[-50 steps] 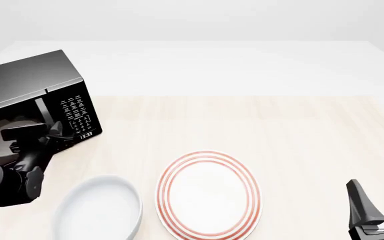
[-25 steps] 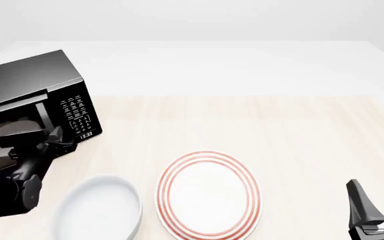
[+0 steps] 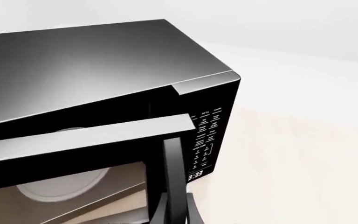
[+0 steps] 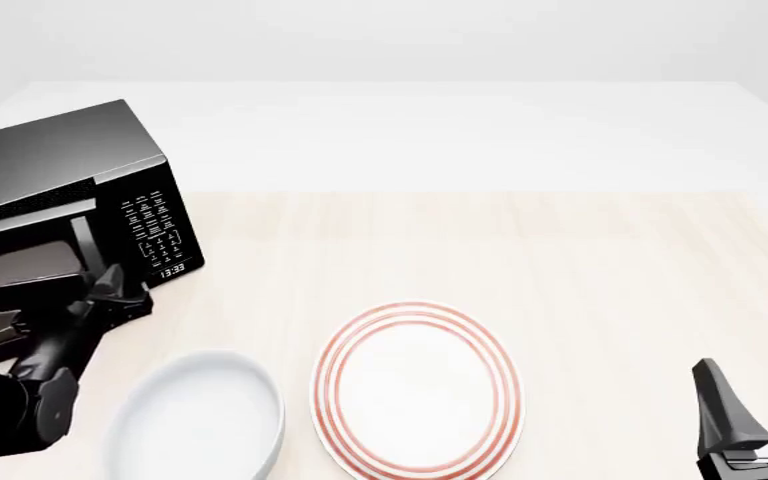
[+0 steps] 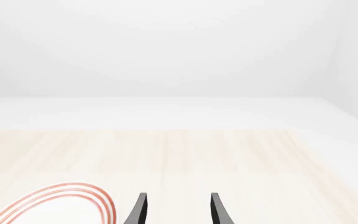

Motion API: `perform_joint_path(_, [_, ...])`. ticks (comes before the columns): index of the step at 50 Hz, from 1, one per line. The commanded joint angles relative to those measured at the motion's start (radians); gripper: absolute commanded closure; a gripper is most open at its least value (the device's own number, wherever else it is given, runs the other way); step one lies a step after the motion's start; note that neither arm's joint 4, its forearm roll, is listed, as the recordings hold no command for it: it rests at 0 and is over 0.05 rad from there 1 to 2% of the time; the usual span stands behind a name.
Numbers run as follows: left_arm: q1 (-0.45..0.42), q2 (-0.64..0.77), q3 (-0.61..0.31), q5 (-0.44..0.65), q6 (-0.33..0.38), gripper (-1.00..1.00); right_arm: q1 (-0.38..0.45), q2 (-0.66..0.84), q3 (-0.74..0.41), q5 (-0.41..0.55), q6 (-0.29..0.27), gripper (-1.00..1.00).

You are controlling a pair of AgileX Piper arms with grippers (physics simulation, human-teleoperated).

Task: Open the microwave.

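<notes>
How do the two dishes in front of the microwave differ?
The plate has red rings around its rim; the bowl is plain white. The plate is shallow and flat, the bowl deeper with raised walls. The bowl sits nearer the left gripper, left of the plate. Both are round, white inside and empty.

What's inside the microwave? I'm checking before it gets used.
Through the partly open door, the microwave shows a pale round turntable; the rest of the cavity is hidden behind the door.

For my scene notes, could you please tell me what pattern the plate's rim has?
Concentric thin red rings around the white plate, seen best in the front view.
</notes>
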Motion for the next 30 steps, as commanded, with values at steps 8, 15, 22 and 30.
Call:
perform_joint_path(8, [-0.038,-0.041,0.027,-0.045,-0.014,1.00,0.001,0.006,0.000,-0.007,0.000,-1.00])
perform_joint_path(15, [-0.036,-0.054,0.054,-0.060,-0.018,1.00,0.001,0.006,0.000,-0.007,0.000,-1.00])
perform_joint_path(22, [-0.035,-0.071,0.076,-0.065,-0.015,1.00,0.001,0.004,0.000,-0.004,0.000,-1.00])
perform_joint_path(30, [-0.037,-0.085,0.103,-0.081,-0.014,1.00,0.000,0.003,0.000,-0.003,0.000,-1.00])
